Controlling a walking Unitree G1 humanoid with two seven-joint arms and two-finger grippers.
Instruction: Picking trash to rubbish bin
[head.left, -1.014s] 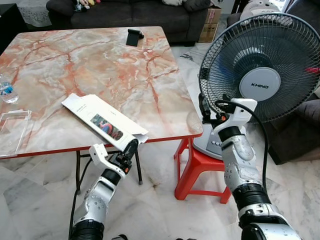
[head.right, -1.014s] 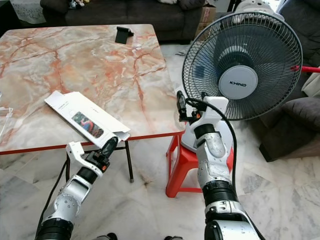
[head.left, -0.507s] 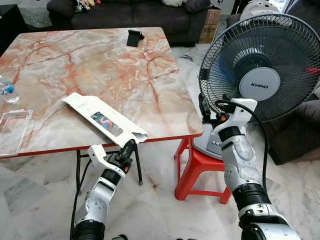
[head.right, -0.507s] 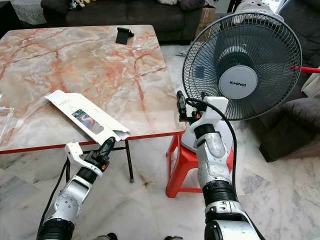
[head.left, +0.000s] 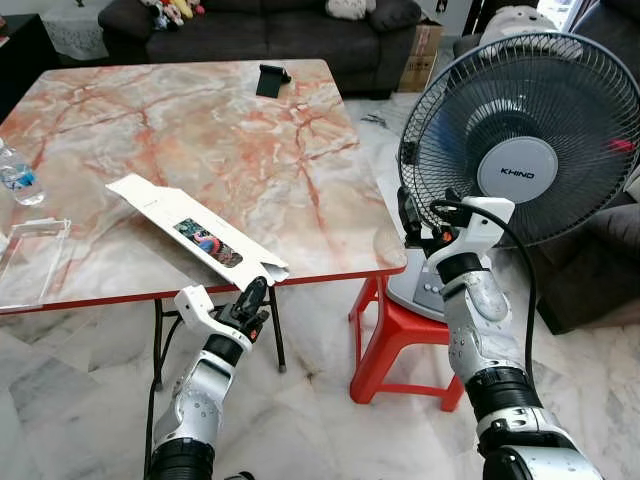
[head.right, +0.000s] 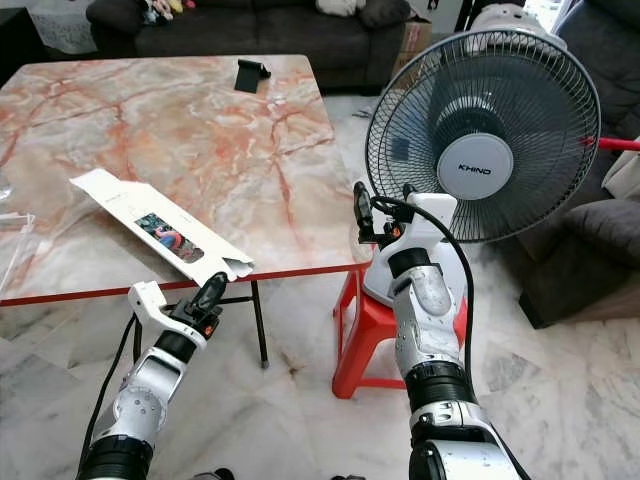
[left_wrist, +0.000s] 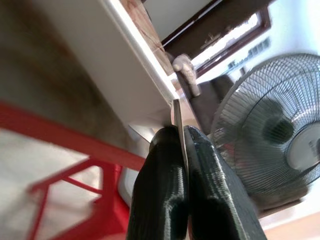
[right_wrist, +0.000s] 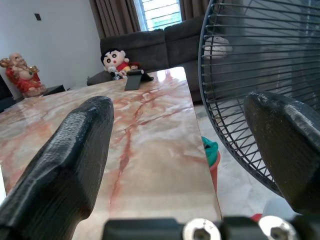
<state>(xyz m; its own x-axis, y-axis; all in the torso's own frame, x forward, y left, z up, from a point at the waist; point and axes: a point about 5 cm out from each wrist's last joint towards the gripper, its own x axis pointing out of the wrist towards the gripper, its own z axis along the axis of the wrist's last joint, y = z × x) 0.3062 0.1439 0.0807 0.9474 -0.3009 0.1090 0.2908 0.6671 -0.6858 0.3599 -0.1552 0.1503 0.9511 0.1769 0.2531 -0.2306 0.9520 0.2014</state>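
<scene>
Here the box (head.left: 195, 229), a long flat white carton with a printed picture, was held up just over the table (head.left: 250, 130), and its near end stuck out over the table edge. Our left gripper (head.left: 254, 297) was just above the level of that edge, and in the left wrist view its two fingers (left_wrist: 161, 185) were pressed together on the thin flap at the end of the box. So we held the trash only by a small tab, while its length was raised off the marble.

We judged that the step in hand was to draw the box clear of the table. To do it well we needed a slow pull along the length of the box, because a sideways jerk could tear the flap or let it slip from the pinch. Now that the box had left the table, its weight hung on this one tab, so a lower and steadier wrist seemed wise.

Our right gripper (head.left: 404, 214) was raised beside the fan (head.left: 525, 150), its fingers wide apart with nothing between them. It could support the free end. A bottle (head.left: 12, 172) stood at the far left edge, well apart from the box. The bin was not yet found.
</scene>
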